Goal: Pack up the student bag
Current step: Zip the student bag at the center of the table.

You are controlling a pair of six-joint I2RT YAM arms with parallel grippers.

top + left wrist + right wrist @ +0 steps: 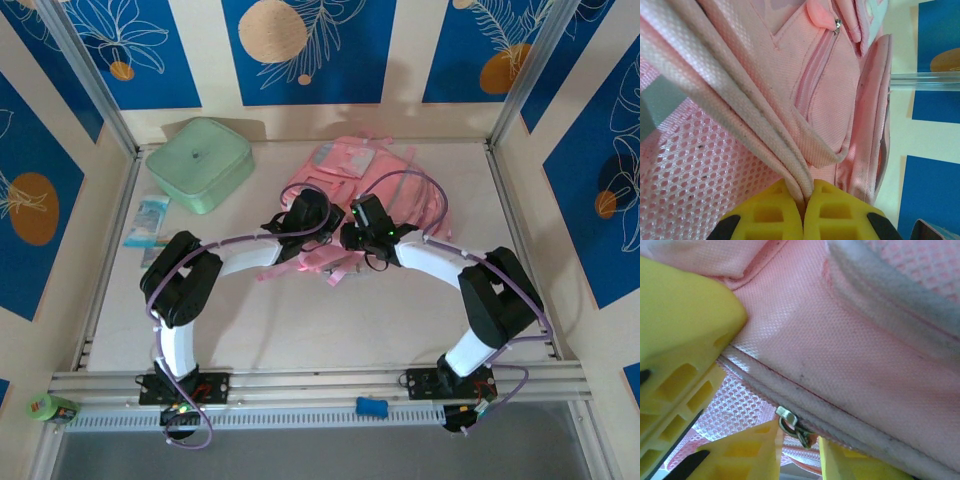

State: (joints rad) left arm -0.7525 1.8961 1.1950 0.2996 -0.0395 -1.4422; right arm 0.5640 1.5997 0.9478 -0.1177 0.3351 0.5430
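Student bag (pixel 345 170) is parked far-middle on the table (pixel 350 320). It looks soft and floppy, so it's probably best grabbed by its trim. Left gripper (pixel 804 197) is pinched on a strap (pixel 740 100), right gripper (pixel 800 440) narrowly parted around the zip pull (pixel 792 424).

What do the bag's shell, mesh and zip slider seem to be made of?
Bag shell: pink woven fabric, probably synthetic; fine matte weave shows. Mesh: soft pink net with open holes. Zip slider: likely metal, silvery and shiny.
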